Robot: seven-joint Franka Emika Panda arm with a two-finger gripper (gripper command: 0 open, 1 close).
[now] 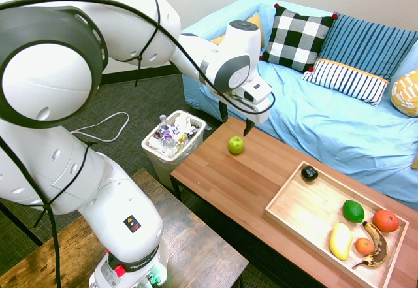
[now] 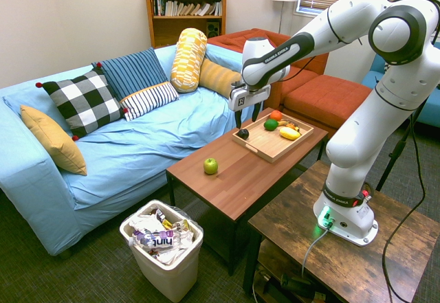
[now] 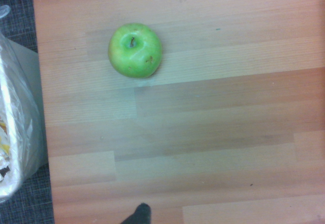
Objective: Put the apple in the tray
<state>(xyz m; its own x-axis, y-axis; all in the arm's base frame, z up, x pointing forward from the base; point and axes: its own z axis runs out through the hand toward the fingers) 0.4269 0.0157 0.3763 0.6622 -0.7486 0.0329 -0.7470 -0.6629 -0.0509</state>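
Apple (image 2: 210,166) sits on the wooden coffee table (image 1: 221,178), apart from the tray (image 1: 281,206), between a blue-covered sofa (image 2: 130,159) and a bin (image 2: 165,275); the gripper (image 1: 235,119) hangs above, fingers spread, empty.

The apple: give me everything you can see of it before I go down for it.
The apple is green with a yellowish tint, round and whole, its skin smooth with a soft shine. A short dark stem sits in a dimple on top, and a small brown blemish marks the skin nearby. It stands stem up on the wooden coffee table, outside the tray, toward the end by the trash bin. Only the tabletop touches it; the gripper is clear of it.
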